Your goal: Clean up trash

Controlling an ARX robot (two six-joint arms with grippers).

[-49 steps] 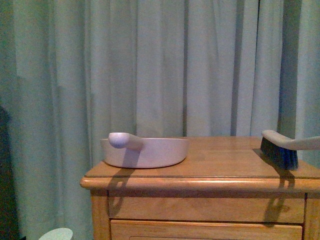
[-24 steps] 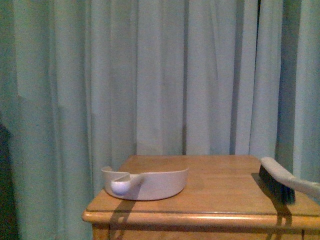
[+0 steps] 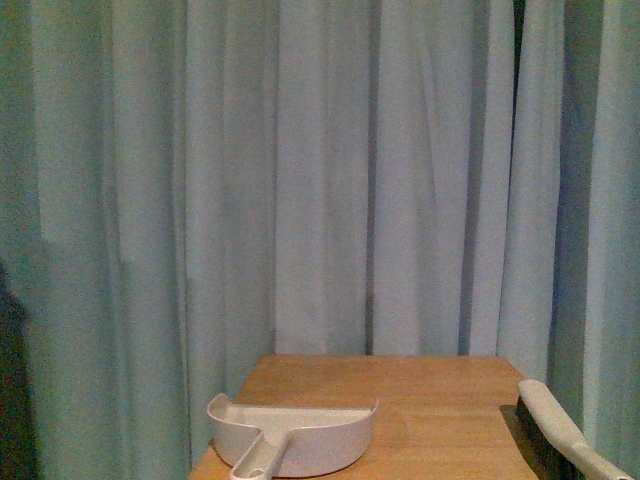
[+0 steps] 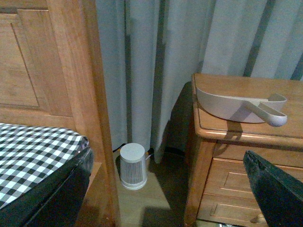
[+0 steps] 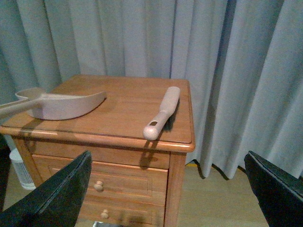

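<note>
Pale grey-green curtains (image 3: 330,180) hang in long folds behind everything and fill most of the front view. Before them stands a honey-coloured wooden nightstand with drawers (image 5: 128,113). On its top lie a pale pink plastic dustpan (image 3: 300,435) and, well apart from it, a long pale-handled brush with dark bristles (image 5: 163,111).

The trash itself I cannot find in any view, neither on the nightstand nor on the part of the floor that shows. It is probably lower down or to the side, so the step in hand seems to be searching and getting the tools ready.

The left gripper (image 4: 161,198) and the right gripper (image 5: 165,189) both have their dark fingers spread wide, with nothing between them. To do it well, I think each arm should take its tool by the handle. Both handles point toward the front edge, and the dustpan's handle reaches over it, which gives room to close around it.

Only the left wrist view shows the wooden bed frame (image 4: 71,56) and the black-and-white checked fabric (image 4: 33,151). Only the right wrist view shows the whole brush.
</note>
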